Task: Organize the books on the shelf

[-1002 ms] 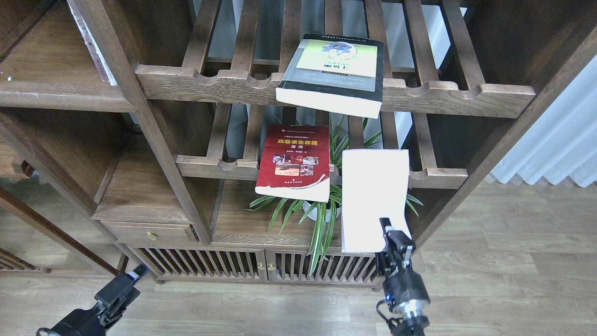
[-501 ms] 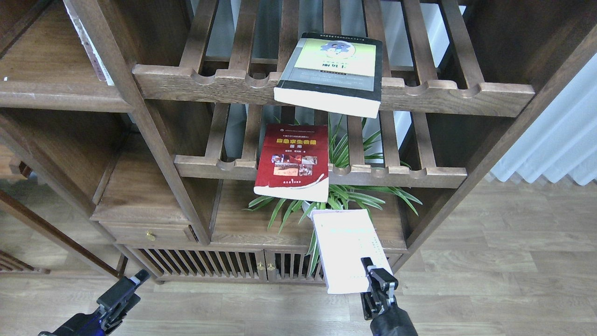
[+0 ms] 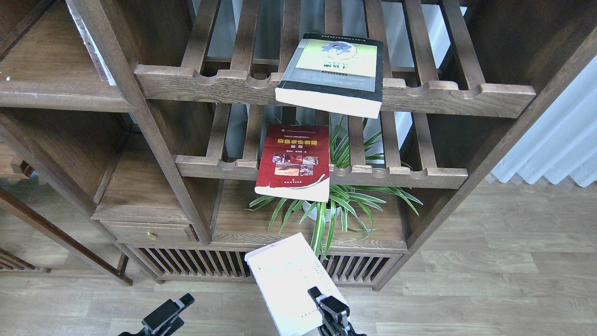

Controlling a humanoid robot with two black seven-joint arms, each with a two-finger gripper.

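A thick yellow-green-and-grey book point(image 3: 333, 70) lies on the top slatted rack and overhangs its front rail. A red book point(image 3: 294, 161) lies on the lower slatted rack and also overhangs the rail. My right gripper point(image 3: 326, 303), low at the bottom centre, is shut on the near edge of the pale lavender-white book point(image 3: 287, 282) and holds it tilted in front of the cabinet. My left gripper point(image 3: 170, 315) is at the bottom, left of that book, empty; its fingers cannot be told apart. The solid dark-brown shelf point(image 3: 56, 95) is at the upper left.
A potted spider plant point(image 3: 326, 210) stands on the board under the lower rack. A thin upright book point(image 3: 95, 46) leans at the post on the upper left shelf. A small drawer point(image 3: 149, 232) and slatted cabinet doors point(image 3: 210, 266) are below. A white curtain point(image 3: 559, 140) hangs at the right.
My right gripper has carried the pale book down and to the left, away from the lower rack. My left gripper has moved right, towards the centre.
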